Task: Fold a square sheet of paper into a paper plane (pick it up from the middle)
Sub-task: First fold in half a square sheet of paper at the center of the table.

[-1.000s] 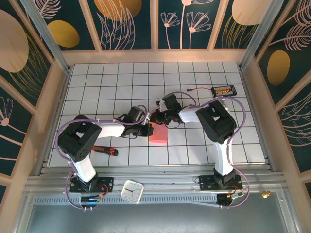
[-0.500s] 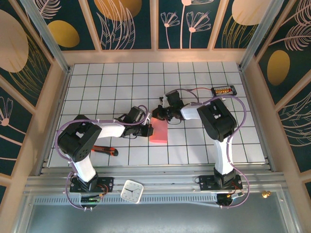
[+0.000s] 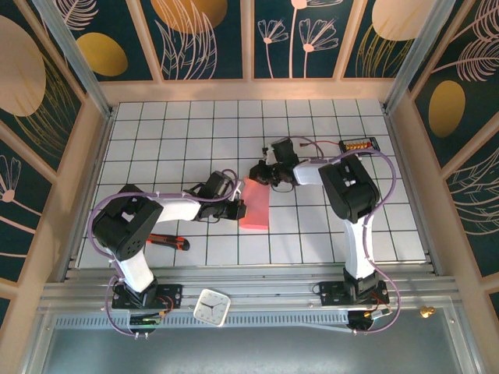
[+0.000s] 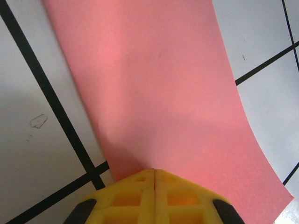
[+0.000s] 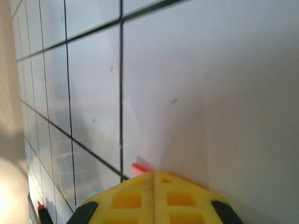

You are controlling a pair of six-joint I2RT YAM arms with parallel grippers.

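as both arms reached low over the white gridded tabletop [image 3: 171, 132], left jaws and right jaws sat clenched at edges of the folded salmon-pink paper sheet [image 3: 256, 210].

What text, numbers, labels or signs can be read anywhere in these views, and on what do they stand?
No text can be read in any view.
White clock at the near edge: dial marks too small to read.
Small black board with gold and red parts, far right: any printing too small to read.
Pink sheet of paper: plain, no marks.
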